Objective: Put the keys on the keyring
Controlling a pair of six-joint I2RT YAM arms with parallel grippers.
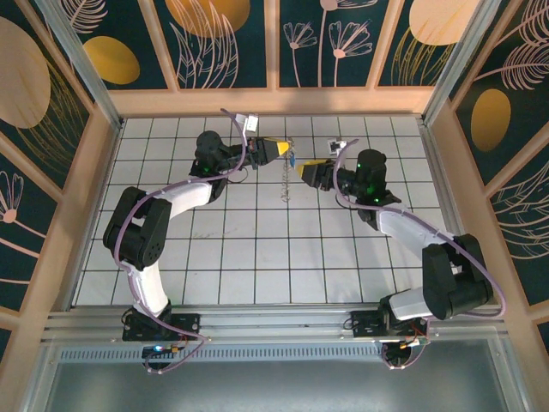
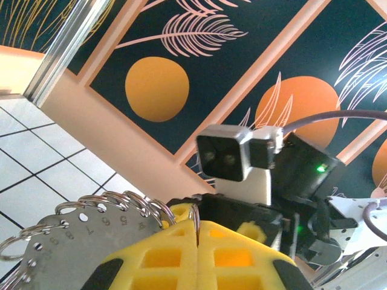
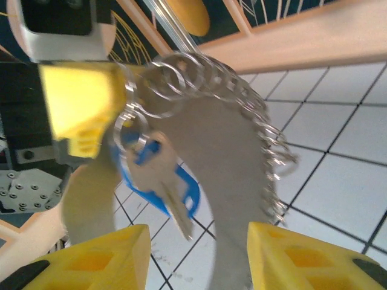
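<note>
1. Blue-headed key [image 3: 162,181] hangs from a small ring [image 3: 129,129] on the keyring [image 3: 221,157] — close beside the left gripper's yellow fingers [image 3: 84,99]
2. The left gripper [image 2: 196,232] is clenched on the keyring
3. The right gripper [image 3: 196,241] is released — the key is still ahead of its fingertips

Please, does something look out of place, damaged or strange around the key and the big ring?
Nothing stands out. The left gripper is shut on the edge of the keyring. The blue key hangs from one small ring on it, and the right gripper stands open beside it. Nothing looks bent or dropped.
</note>
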